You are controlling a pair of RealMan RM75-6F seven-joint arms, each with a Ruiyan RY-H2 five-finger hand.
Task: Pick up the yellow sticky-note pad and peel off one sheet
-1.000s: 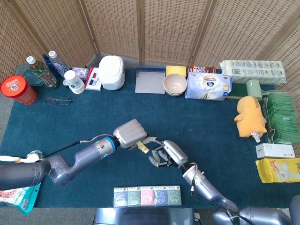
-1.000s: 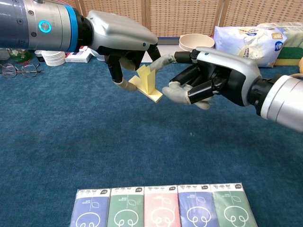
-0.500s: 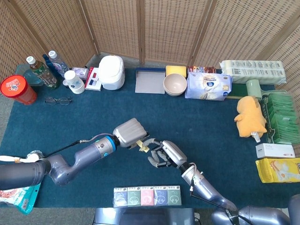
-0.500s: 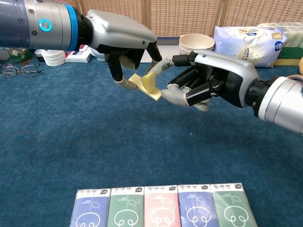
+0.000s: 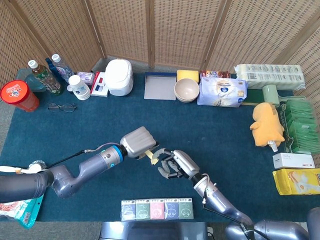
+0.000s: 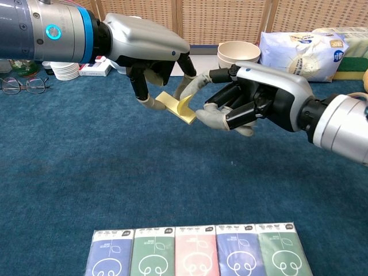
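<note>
Where a second ago the top sheet stood up steeply from the small narrow yellow sticky-note pad (image 6: 176, 107), it now lies curled low over the pad's near edge, bent into a short arc. The right robot hand (image 6: 248, 100) has also edged slightly lower. Judgement: the peel has slackened rather than advanced; the sheet appears attached along one edge, so no sheet is off yet and the pull likely needs repeating with a firmer pinch.

The left robot hand (image 6: 150, 50) holds the pad from above, clear of the blue carpeted table (image 6: 86, 172), with fingers (image 6: 144, 98) closed on its far and left edges. The right robot hand is partly curled; its thumb and one extended finger reach to the curled sheet and touch or nearly touch it. Whether the sheet is actually pinched cannot be told from the chest view.

In the head view the pad (image 5: 151, 155) shows only as a yellow sliver between the left robot hand (image 5: 139, 141) and the right robot hand (image 5: 174, 164), mid-table, well behind the row of tissue packets (image 5: 158, 209).
</note>
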